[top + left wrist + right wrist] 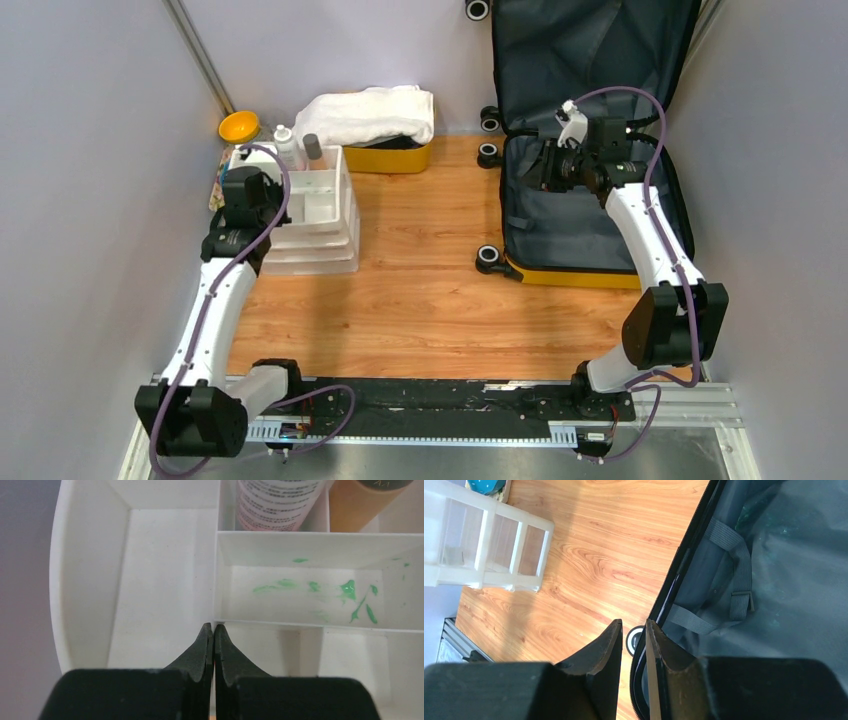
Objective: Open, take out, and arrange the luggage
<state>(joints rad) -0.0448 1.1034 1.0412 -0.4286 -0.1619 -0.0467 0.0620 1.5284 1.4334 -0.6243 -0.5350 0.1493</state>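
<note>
luggage: the luggage (560, 235) lies open at the upper right of the top view, on the wood table (420, 290). Grey lining faces up, the lid stands against the back wall, and yellow shell shows along the near edge.
wheels: black wheels (489, 258) line its left side.
right gripper: the right gripper (631, 627) hangs over the luggage's left rim. Its fingers stand a narrow gap apart, with the black zipper trim (674, 575) and one wheel showing through the gap. It doesn't grip the trim.
left gripper: the left gripper (213, 630) is fully closed, with a thin divider wall pinched between its tips. It points down into the white organiser (90, 580), tips right at a divider corner.
organiser: sits at the left of the top view. Green smears (320, 587) mark one compartment, and a bottle (277, 502) stands in a back one.
tub: the yellow tub (390, 158) sits top centre, with a white towel (370, 115) piled on it.
bowl: an orange bowl (239, 126) sits upper left, behind the organiser.
</note>
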